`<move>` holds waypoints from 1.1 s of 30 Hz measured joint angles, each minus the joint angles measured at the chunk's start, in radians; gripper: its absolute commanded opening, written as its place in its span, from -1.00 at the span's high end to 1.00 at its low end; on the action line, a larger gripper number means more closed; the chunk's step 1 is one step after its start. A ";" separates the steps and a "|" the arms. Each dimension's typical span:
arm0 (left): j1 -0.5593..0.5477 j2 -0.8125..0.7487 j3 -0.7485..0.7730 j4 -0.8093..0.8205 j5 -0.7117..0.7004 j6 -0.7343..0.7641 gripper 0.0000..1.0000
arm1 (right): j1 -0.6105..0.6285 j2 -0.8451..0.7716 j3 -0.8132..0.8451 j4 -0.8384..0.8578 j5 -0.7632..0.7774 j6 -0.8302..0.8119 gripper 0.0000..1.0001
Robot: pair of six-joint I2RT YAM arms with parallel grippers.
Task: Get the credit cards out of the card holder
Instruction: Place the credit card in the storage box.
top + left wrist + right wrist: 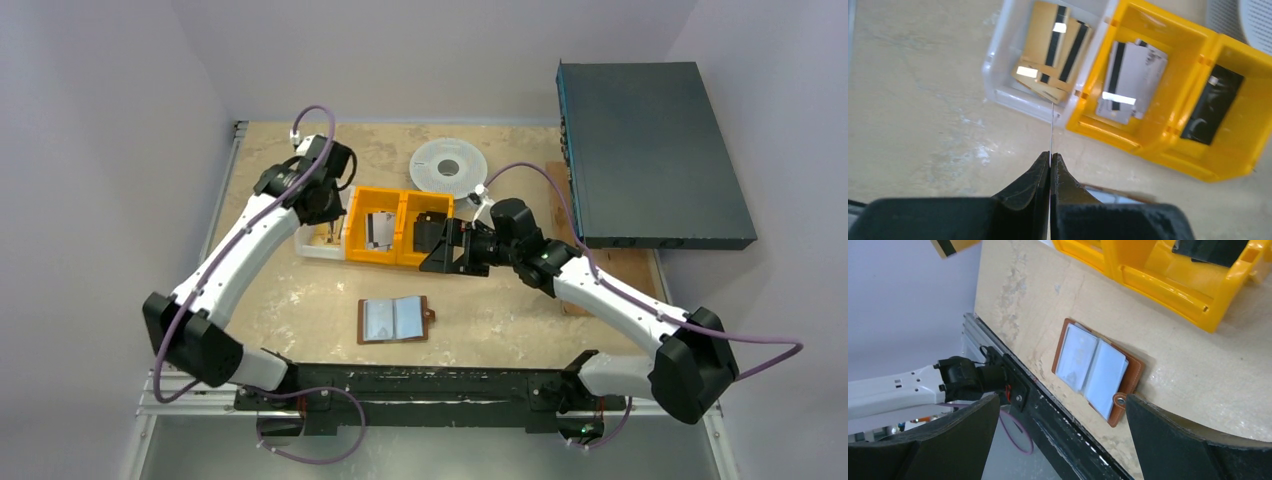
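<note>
The card holder [394, 320] lies open on the table, brown with pale blue inner faces, and shows in the right wrist view [1096, 371] too. My left gripper [1050, 156] is shut on a thin card [1051, 131] seen edge-on, hanging just short of a clear tray [998, 75] that holds gold credit cards [1054, 50]. Silvery cards [1130, 82] lie in the left compartment of the orange bin [1148, 145]. My right gripper [1063, 440] stands open with nothing between its fingers, in the air beside the bin [428, 250].
Black cards lie in the bin's right compartment. A white disc [449, 165] lies behind the bin, and a large dark box [650, 150] is at the back right. The table's near edge has a black rail [420, 380].
</note>
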 measured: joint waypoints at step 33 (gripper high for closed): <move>0.085 0.597 0.314 -0.079 -0.291 0.159 0.46 | 0.002 -0.116 0.000 -0.097 0.083 -0.034 -0.98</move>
